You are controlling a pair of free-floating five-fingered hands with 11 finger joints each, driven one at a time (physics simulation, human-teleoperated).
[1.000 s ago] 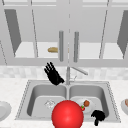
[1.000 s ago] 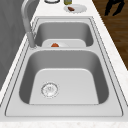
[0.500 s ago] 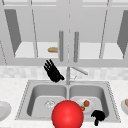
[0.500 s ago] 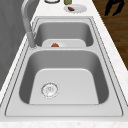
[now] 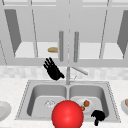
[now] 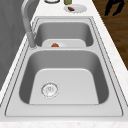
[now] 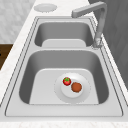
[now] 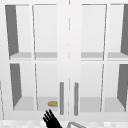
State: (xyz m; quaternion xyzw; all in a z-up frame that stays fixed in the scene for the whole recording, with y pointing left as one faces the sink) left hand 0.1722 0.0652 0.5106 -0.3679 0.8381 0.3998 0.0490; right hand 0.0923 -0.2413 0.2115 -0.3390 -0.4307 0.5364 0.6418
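Note:
My left hand (image 5: 52, 68) hangs in the air above the back rim of the left basin, just left of the faucet (image 5: 68, 75), fingers straight and spread, holding nothing. Its fingertips reach up in the upper view (image 8: 51, 120) just left of the cabinet door handles' lower ends. My right hand (image 5: 98, 116) hovers at the front right corner of the sink, fingers curled, empty; it also appears off the counter's front edge in the left side view (image 6: 113, 6). A large red ball (image 5: 67, 114) sits just left of it, apart from it.
In the right basin, a white plate (image 7: 83, 96) carries a strawberry (image 7: 66, 81) and a brown ball (image 7: 76, 87). A bread roll (image 8: 53, 103) lies on the lower cabinet shelf behind glass doors. Plates stand on the counter at both ends: an empty one (image 7: 45, 7) and one holding food (image 6: 75, 8).

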